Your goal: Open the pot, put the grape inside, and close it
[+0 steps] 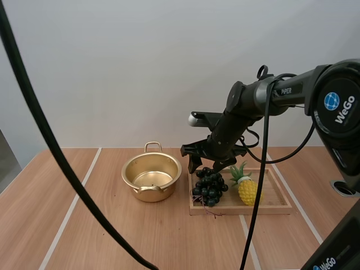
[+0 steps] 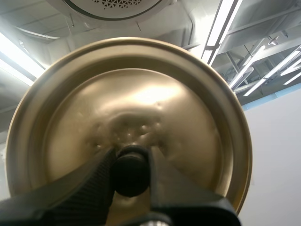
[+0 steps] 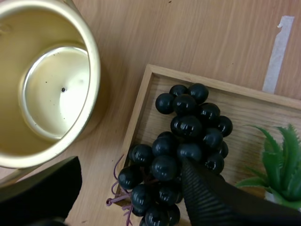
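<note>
In my left claw (image 2: 131,162), close up, the black knob (image 2: 130,178) of the gold lid (image 2: 141,103) is pinched tight between the two fingers. The lid's broad face blocks whatever lies behind it. My right claw (image 3: 127,197) hangs with its fingers spread wide over the bunch of dark grapes (image 3: 188,127). One finger covers the nearest berries, so I can't tell whether it touches them. The grapes lie in the wooden tray (image 3: 141,101) at the end closest to the pot (image 3: 93,61), with a purple stem trailing over the tray's edge. Beside them in the tray stands a small pineapple (image 1: 247,190); from my right wrist I catch just its green leaves. Past the tray's end the pot sits uncovered on the bench (image 1: 112,236), just beside the tray, its bare gold bottom showing and one handle on the far rim.
</note>
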Tool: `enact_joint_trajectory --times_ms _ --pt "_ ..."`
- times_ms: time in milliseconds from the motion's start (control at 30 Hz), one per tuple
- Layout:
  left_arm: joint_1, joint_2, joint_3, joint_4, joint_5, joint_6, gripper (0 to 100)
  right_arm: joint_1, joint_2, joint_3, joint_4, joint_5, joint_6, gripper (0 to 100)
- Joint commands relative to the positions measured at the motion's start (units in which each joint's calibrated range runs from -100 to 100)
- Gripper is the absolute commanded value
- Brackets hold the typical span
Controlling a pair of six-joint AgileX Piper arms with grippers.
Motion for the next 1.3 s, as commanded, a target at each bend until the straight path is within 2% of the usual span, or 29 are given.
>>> enact_joint_trajectory --times_ms 0,133,300,633,1267 --pt "-0.12 1.1 -0.3 0.8 -2.3 -0.3 0 0.0 -0.4 0.3 -0.9 -0.6 1.1 100" --pt "-0.12 1.8 -0.3 0.8 -1.8 -0.3 0 0.0 -0.4 0.3 -2.1 -0.8 3.2 100" --pt "-0.12 2.3 -0.3 0.2 -2.0 -0.3 0 0.0 -0.4 0.3 -10.1 -1.0 7.3 100" --pt "-0.12 2.7 -0.3 0.2 -2.0 -0.3 0 0.0 -0.1 0.3 -8.9 -5.0 8.3 100" --pt "-0.12 2.7 -0.3 0.2 0.5 -0.3 0 0.0 10.4 0.3 -9.7 -11.5 8.3 100"
